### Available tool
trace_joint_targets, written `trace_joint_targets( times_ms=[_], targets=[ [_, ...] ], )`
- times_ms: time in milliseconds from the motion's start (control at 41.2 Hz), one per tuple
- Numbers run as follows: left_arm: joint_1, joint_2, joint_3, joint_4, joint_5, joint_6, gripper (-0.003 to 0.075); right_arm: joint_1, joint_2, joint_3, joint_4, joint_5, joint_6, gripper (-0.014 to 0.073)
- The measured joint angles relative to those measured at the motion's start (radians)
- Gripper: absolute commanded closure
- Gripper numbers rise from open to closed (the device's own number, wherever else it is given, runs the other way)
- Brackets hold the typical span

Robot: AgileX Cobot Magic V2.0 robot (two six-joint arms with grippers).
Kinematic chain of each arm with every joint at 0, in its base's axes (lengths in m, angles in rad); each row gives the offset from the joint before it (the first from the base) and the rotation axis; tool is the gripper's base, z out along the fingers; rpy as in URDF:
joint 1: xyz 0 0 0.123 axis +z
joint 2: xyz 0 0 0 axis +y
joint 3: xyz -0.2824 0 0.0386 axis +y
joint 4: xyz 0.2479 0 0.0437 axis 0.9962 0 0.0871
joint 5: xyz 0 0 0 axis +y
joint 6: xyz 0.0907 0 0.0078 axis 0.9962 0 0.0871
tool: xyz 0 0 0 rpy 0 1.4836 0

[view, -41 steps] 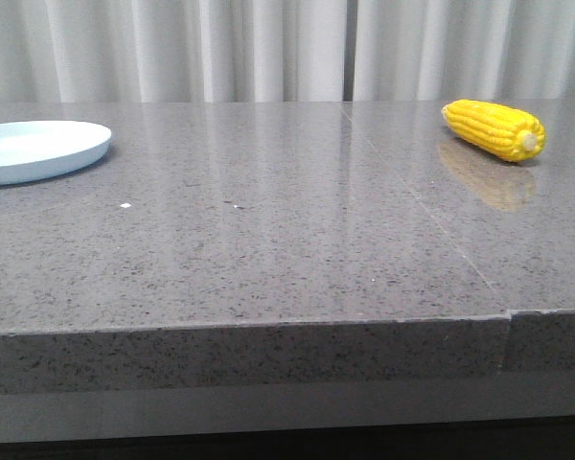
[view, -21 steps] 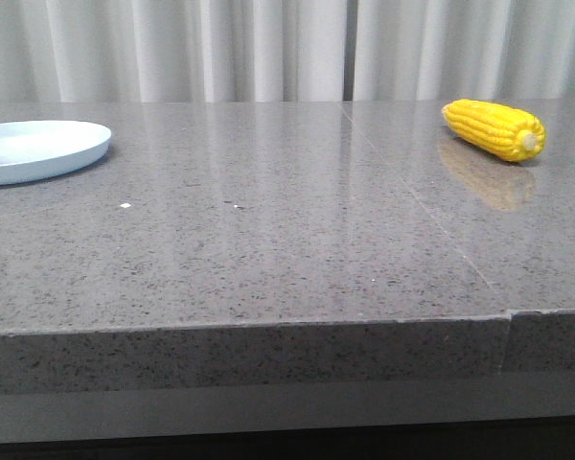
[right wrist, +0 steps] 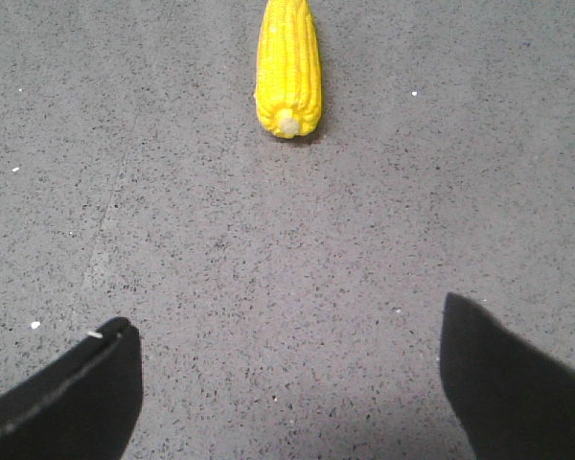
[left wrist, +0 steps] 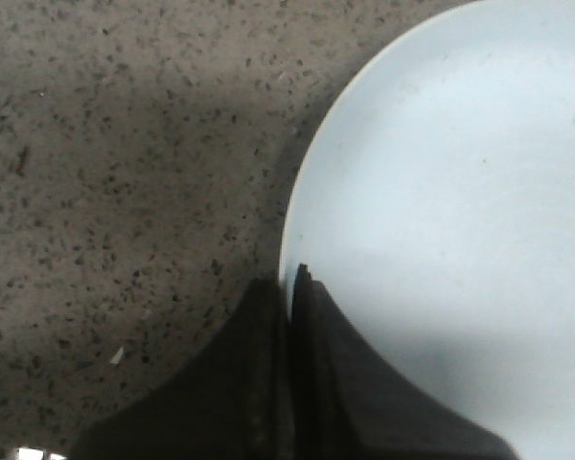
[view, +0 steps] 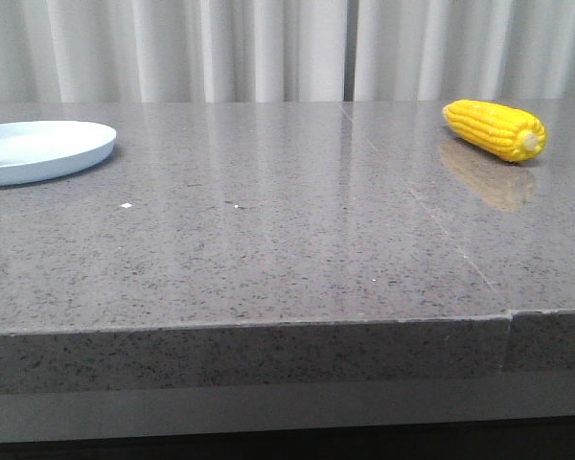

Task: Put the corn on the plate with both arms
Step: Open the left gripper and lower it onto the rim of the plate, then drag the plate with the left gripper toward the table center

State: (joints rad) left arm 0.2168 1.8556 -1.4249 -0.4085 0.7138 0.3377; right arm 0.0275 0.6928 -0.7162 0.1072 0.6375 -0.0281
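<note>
- Left pincer [left wrist: 289, 287]: the fingers are pressed together at the plate [left wrist: 450, 192] rim, apparently clamping its edge. The rim is thin and glossy; if the plate is dragged or lifted from this single edge hold, it can pivot or slip free.
- Right pincer [right wrist: 287, 383]: spread wide and holding nothing, hovering over the bare counter [right wrist: 268, 249]. The corn [right wrist: 288, 67] lies beyond it, its pale stub end facing the fingertips and its long axis running away from them.
- Grasp risk: the cob is round and rests on a polished surface. If one finger touches before the other, it is likely to roll sideways out of the gap. Centre the gap over the cob body before clenching.
- Grip placement: a hold near the tapered far end is likely to squeeze the cob out; the thick section beside the stub appears safer.
- Transfer risk: in the front view the corn [view: 495, 129] sits well apart from the plate [view: 44, 150], across the counter [view: 268, 249]. A loose grip over that long carry may drop it short of the plate.
- Collision risk: both arms must converge at the plate; the left pincer at the rim can obstruct the release.
</note>
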Motion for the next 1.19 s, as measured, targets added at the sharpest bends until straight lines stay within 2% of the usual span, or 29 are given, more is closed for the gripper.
trace_joint_targets(
  times_ms=[170,340,558,946,1189],
  targets=[
    [-0.007,-0.027,-0.013,-0.002,0.035,0.0,0.0741,0.0,0.0,0.0,0.0,0.0,0.0,-0.0059],
    [-0.054,-0.093,-0.052,0.002,0.087,0.0,0.074,0.0,0.0,0.0,0.0,0.0,0.0,-0.0059],
    [-0.181,-0.128,-0.088,-0.02,0.14,0.0,0.074,0.0,0.0,0.0,0.0,0.0,0.0,-0.0059],
    [-0.422,-0.066,-0.093,-0.034,0.127,0.0,0.0741,0.0,0.0,0.0,0.0,0.0,0.0,-0.0059],
    [-0.486,0.016,-0.093,-0.043,0.085,0.0,0.0719,0.0,0.0,0.0,0.0,0.0,0.0,-0.0059]
  ],
)
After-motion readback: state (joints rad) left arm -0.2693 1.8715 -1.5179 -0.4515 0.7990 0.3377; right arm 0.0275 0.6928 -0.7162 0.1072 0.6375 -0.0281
